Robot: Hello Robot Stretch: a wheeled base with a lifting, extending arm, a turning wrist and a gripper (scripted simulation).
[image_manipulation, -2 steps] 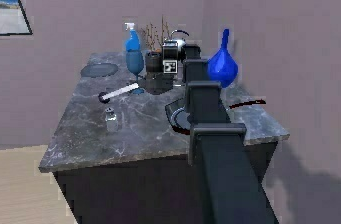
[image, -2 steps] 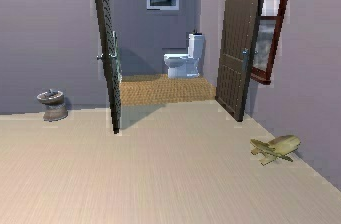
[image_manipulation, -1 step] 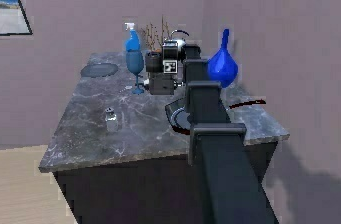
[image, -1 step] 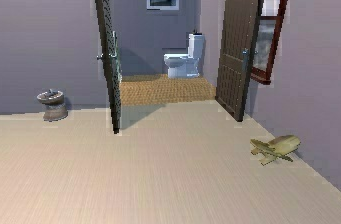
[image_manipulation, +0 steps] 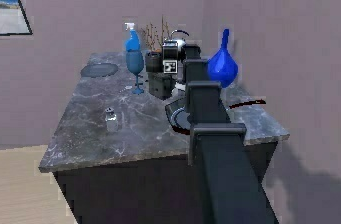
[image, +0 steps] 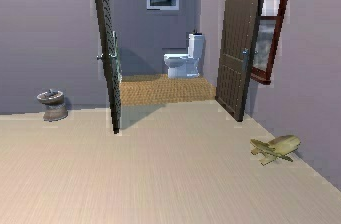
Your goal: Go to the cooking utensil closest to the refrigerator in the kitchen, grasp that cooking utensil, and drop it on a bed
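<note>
Arm side view. A dark marble-topped counter [image_manipulation: 88,140] spans the middle of the frame against a mauve wall. The arm [image_manipulation: 218,150], a dark square bar, rises from the bottom edge just right of centre and ends over the counter's upper middle. The gripper [image_manipulation: 161,84] shows there as a dark body with a white marker square on it. Whether its jaws are parted or closed cannot be told, nor whether it holds anything, since counter objects stand directly behind it. The likeliest cooking utensil [image_manipulation: 246,101] is a thin dark piece right of the arm, at centre right of the frame. It is slightly bowed, with a trace of red along it, and its long axis runs left to right, across the line of the arm. A dark rounded edge emerging at the arm's left side may belong to the same item, but the bar hides the join. This piece lies right of and below the jaws in the frame, so the reach appears to overshoot it. By judgement, the coming move needs a shorter reach and a shift toward frame right. Smaller objects, in descending size: a blue bulb-shaped vase [image_manipulation: 222,66] right of the marker square, a blue spray bottle [image_manipulation: 134,55], a dark pot of thin stems [image_manipulation: 155,60], a shallow grey dish [image_manipulation: 100,70] and a small glass [image_manipulation: 111,118].
</note>
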